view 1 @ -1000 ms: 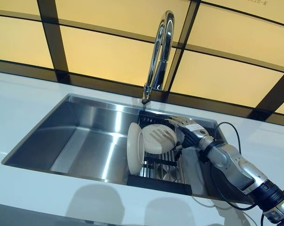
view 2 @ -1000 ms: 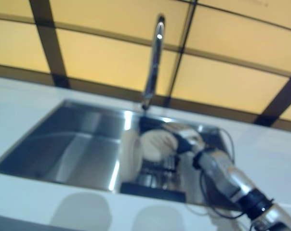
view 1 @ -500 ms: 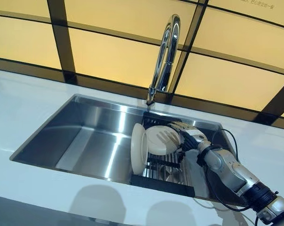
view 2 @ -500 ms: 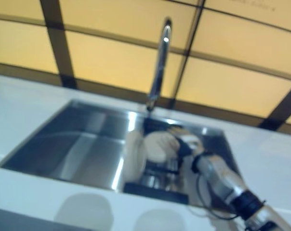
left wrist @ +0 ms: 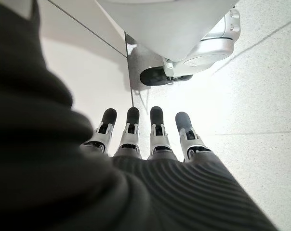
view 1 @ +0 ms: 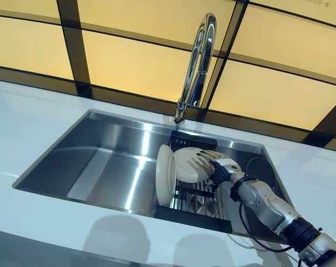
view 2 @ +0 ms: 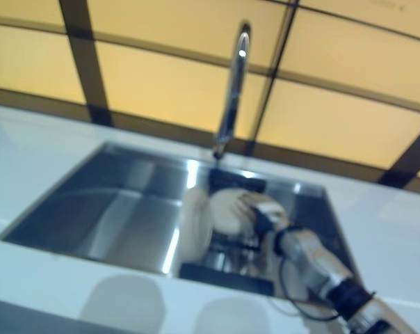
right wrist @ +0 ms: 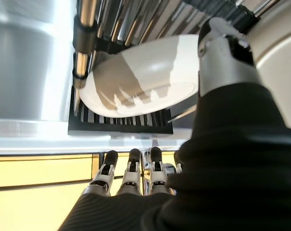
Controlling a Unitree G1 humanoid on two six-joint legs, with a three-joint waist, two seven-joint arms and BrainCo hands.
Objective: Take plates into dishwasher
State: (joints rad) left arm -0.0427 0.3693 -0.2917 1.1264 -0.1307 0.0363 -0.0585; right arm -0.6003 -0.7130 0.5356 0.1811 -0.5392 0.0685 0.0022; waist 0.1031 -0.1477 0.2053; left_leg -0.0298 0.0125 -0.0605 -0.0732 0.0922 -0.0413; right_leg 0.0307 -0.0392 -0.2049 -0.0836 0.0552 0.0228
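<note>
Your right hand (view 1: 208,167) is down in the sink (view 1: 101,161), spread just short of the face of the inner cream plate (view 1: 186,162), which stands on edge in the black dish rack (view 1: 191,214). The right wrist view shows the fingers (right wrist: 130,179) straight, not curled; the thumb (right wrist: 222,53) sits at the plate rim. So no grip yet: it's an open hand hovering by the plate, not holding it. A second plate (view 1: 163,175) stands just beside the first, on the basin side.

Left hand (left wrist: 150,139) hangs low over the floor, fingers straight, empty.

Risks as I read them:
- Lift with the fingers flat and the plate likely slips off and drops back into the rack or the steel basin. Close the thumb and fingers over the rim first.
- Push too far and the inner plate could tip onto its neighbour and knock both over.
- The faucet (view 1: 197,61) stands right behind the rack; a steep pull-out could clip it.

No dishwasher shows in any view.
</note>
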